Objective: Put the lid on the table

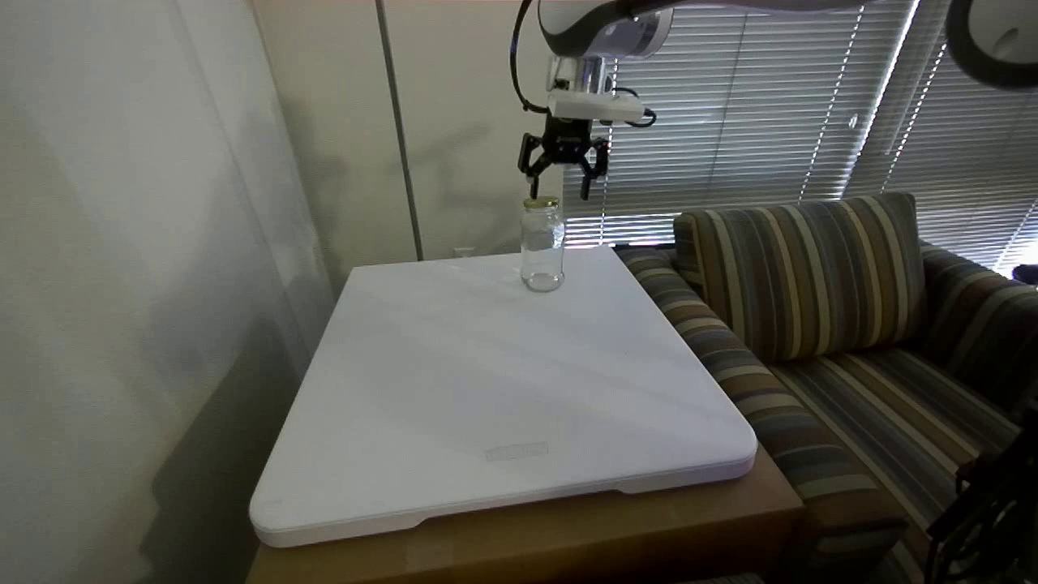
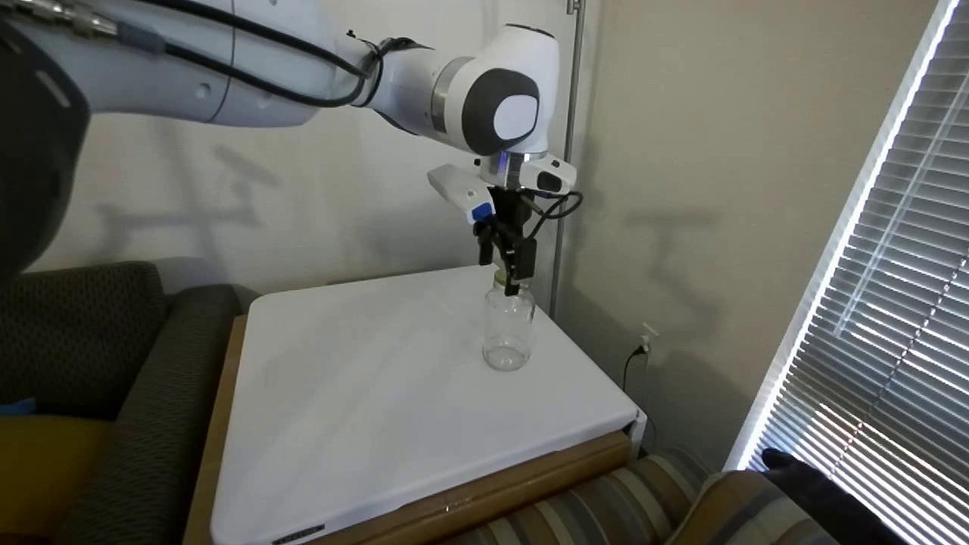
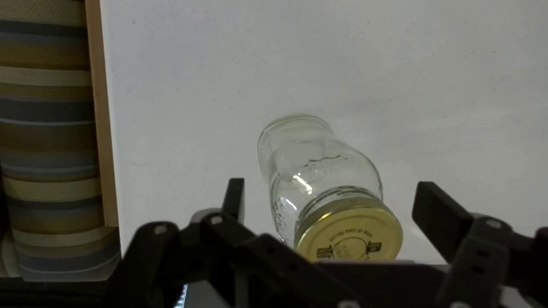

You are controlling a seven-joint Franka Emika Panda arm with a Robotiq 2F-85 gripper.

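In the wrist view's lower middle, the lid (image 3: 349, 233) caps the jar (image 3: 321, 164); the gripper (image 3: 329, 186) gapes wide, holding nothing.

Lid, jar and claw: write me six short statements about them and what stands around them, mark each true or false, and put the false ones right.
1. The lid is on the jar. True.
2. The jar lies on its side. False: it stands upright on the table.
3. The claw is open. True.
4. The claw is gripping the lid. False: in the wrist view its jaws stand apart, with a gap on either side of the lid.
5. A striped sofa stands beside the table. True.
6. The lid is blue. False: it is gold-coloured.
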